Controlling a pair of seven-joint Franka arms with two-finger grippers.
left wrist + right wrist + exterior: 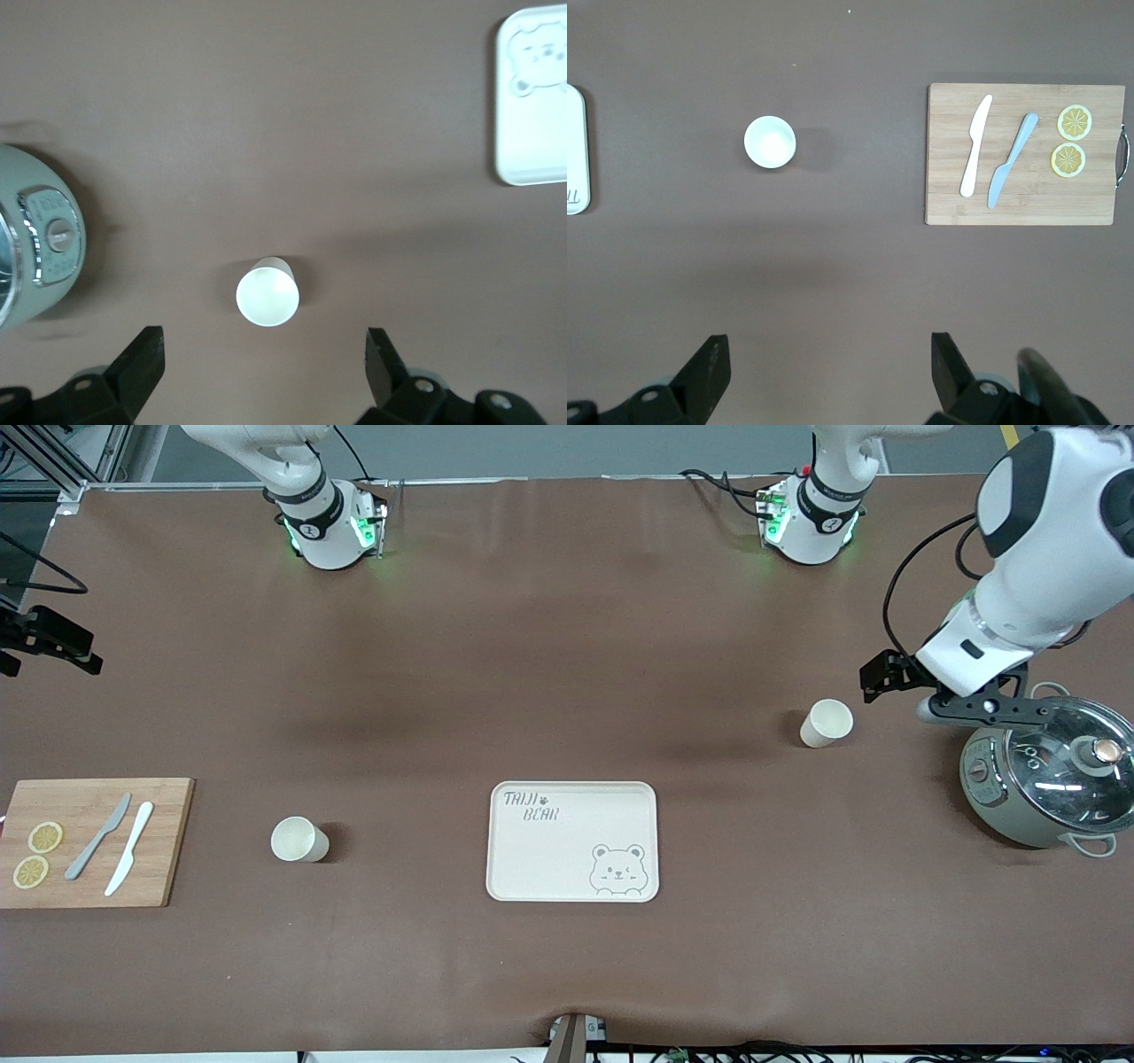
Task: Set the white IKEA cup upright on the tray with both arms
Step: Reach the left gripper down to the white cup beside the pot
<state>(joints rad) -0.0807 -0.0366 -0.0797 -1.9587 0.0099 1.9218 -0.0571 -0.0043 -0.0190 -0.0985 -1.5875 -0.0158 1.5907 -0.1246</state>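
Still at the approach step, both jaws wide apart and empty: left gripper (pixel 895 684) over the surface near the cup (pixel 826 723) at the tray's (pixel 572 841) two o'clock, next to descend and clamp it.

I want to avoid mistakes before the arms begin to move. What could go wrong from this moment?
1. The open left gripper hangs close to the glass-lidded cooker; descending toward the nearby cup might bump it.
2. Both this cup and the second cup stand free, so an off-centre grasp could tip them.
3. The tray may slide when a cup lands.
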